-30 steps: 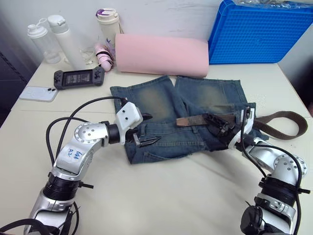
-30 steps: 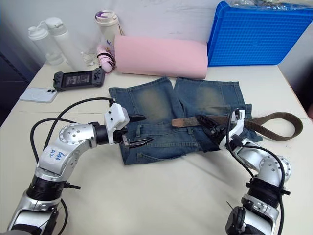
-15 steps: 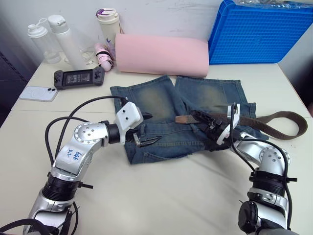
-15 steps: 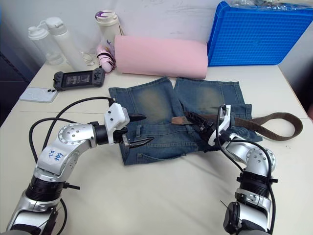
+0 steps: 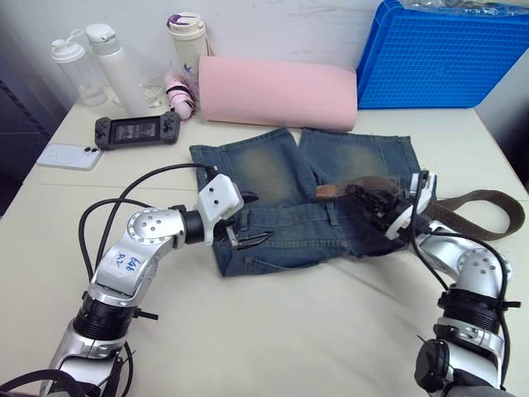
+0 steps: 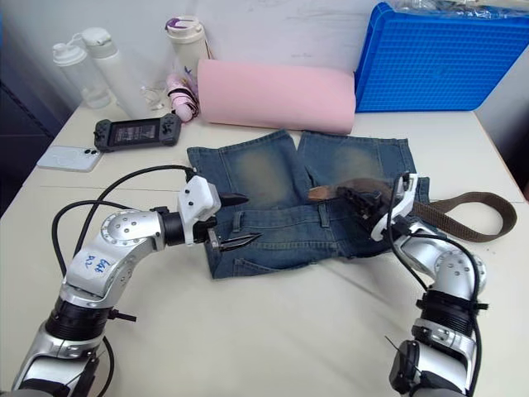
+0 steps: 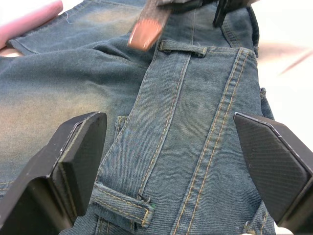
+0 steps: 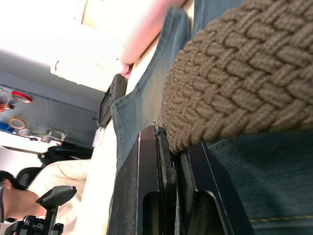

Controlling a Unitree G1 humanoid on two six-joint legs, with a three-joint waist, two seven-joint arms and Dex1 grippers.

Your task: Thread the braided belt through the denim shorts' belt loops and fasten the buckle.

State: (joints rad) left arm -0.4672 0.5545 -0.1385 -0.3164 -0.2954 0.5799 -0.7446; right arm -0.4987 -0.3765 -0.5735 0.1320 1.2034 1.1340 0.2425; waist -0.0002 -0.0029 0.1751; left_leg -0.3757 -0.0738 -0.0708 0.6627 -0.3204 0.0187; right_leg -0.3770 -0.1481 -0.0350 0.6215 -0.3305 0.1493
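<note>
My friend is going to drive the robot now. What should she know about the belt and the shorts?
Right tool: shut on the braided belt, holding its tip end over the waistband of the denim shorts.
Left tool: open, hovering over the waistband at the other side, gripping nothing; a belt loop lies ahead of it.
The rest of the belt curls on the table beside the shorts; I cannot see the buckle.
Done: the belt is picked up and brought to the waistband.
Left: I cannot tell whether any loop is threaded yet. Feed the tip through the loops, then fasten the buckle.
</note>
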